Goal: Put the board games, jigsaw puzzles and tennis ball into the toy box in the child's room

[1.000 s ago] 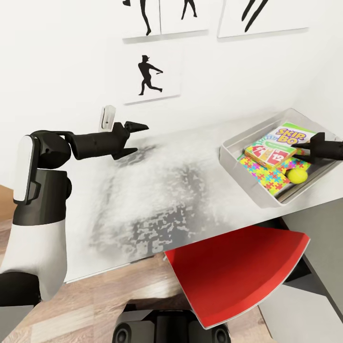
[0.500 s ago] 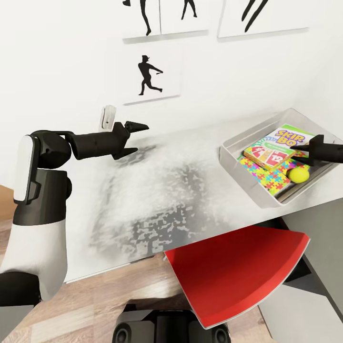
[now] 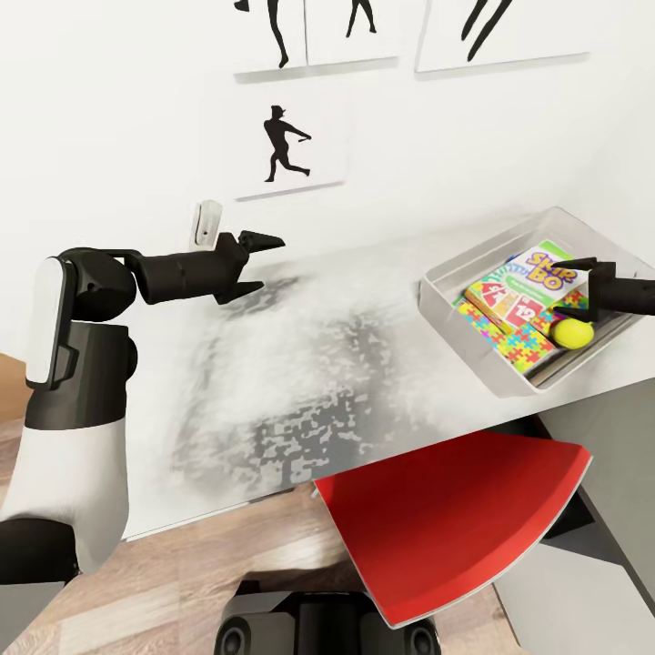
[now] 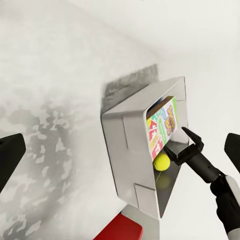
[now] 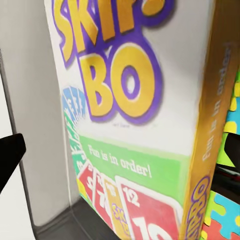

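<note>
1. We judge the Skip-Bo game box [image 3: 539, 273] to be light, stiff cardboard with a glossy, rather slippery skin. It is best pinched across its thin edges, not on the broad printed face.
2. It lies tilted in the toy box [image 3: 455, 273] at about 3 o'clock in the head view, over a jigsaw puzzle [image 3: 505, 338], with the tennis ball [image 3: 573, 332] just beside it toward 5 o'clock.
3. The right gripper [image 3: 587, 282] hangs over the bin with its fingers spread and nothing between them. We cannot tell whether a fingertip touches the lid.
4. The left gripper [image 3: 259, 264] is parted and empty too, at about 9 o'clock, well apart from the bin above the table [image 3: 318, 382].
5. The right wrist view gives the closest look at the lettering, the gold side edge of the game box [image 5: 145, 120] and the bin's grey wall [image 5: 35, 125] close beside it.
6. The left wrist view shows the whole bin [image 4: 125, 145] from outside, with the ball [image 4: 161, 161] and the right gripper [image 4: 192, 145] over it.
7. The head view adds the red chair [image 3: 446, 528] tucked under the desk.
</note>
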You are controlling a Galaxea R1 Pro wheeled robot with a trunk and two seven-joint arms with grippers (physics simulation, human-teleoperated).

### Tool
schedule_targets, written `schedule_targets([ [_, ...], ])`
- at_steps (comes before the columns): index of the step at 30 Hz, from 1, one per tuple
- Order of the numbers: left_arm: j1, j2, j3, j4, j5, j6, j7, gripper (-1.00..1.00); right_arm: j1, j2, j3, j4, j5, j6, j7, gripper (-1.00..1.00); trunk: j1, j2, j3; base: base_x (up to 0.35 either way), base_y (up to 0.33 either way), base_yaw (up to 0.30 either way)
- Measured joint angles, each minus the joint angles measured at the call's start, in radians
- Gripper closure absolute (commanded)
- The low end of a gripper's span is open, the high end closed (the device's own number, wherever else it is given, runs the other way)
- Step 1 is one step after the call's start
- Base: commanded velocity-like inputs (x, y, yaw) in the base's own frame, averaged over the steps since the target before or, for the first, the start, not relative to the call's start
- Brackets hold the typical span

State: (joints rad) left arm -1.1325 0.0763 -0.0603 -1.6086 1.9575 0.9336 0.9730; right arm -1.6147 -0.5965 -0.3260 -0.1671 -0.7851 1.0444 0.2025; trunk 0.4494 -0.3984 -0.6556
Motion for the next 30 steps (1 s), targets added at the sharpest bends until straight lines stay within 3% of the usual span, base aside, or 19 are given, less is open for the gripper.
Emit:
schedule_targets([
  [10, 0.000, 0.000, -0.001, 0.000, 0.000, -0.001, 0.000, -1.00, 0.000, -0.001, -0.001, -0.006, -0.001, 0.000, 0.000, -1.00, 0.000, 0.000, 0.000, 0.000, 0.000, 0.000],
  [20, 0.001, 0.000, -0.002, 0.000, -0.001, -0.001, -0.002, -1.00, 0.000, -0.003, 0.001, -0.148, -0.008, -0.001, -0.004, -1.00, 0.000, 0.000, 0.000, 0.000, 0.000, 0.000],
  [30, 0.001, 0.000, -0.002, 0.000, -0.001, 0.000, -0.007, -1.00, 0.000, -0.002, 0.003, -0.192, -0.022, -0.002, -0.004, -1.00, 0.000, 0.000, 0.000, 0.000, 0.000, 0.000],
])
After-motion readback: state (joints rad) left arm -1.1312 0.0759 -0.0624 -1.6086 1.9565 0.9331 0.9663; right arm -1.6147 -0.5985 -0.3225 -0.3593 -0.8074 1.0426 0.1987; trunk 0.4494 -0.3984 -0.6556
